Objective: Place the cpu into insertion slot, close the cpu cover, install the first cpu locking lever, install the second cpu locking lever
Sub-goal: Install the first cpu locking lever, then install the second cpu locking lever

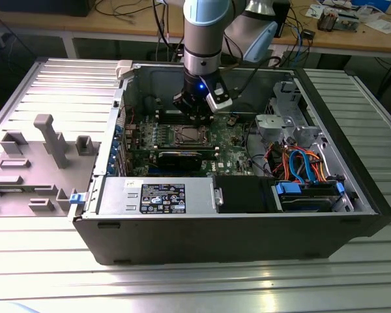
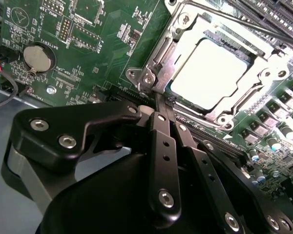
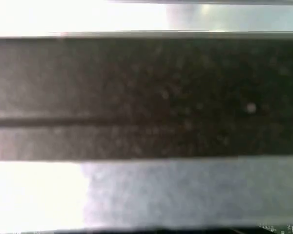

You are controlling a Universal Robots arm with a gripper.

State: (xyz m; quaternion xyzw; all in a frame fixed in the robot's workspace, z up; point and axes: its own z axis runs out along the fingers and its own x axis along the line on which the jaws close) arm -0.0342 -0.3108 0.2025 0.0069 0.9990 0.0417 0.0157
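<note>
The cpu (image 2: pixel 210 73) shows its pale silver top, lying flat in the insertion slot (image 1: pixel 188 135) on the green board. The cpu cover (image 2: pixel 161 51), a silver frame, lies down around it. A thin dark lever rod (image 2: pixel 244 27) runs along the socket's far side. My gripper (image 2: pixel 159 101) is shut, its black fingers pressed together with nothing visible between them. Its tip sits right at one corner of the socket frame. In the exterior view the gripper (image 1: pixel 199 119) hangs just behind the socket inside the open case.
Case walls (image 1: pixel 247 235) enclose the board. A power supply (image 1: pixel 158 195) lies at the front and a drive bay with blue and orange cables (image 1: pixel 306 171) at the exterior view's right. A grey fixture tray (image 1: pixel 32 163) lies outside. A coin battery (image 2: pixel 38 57) and memory slots (image 2: pixel 278 14) flank the socket.
</note>
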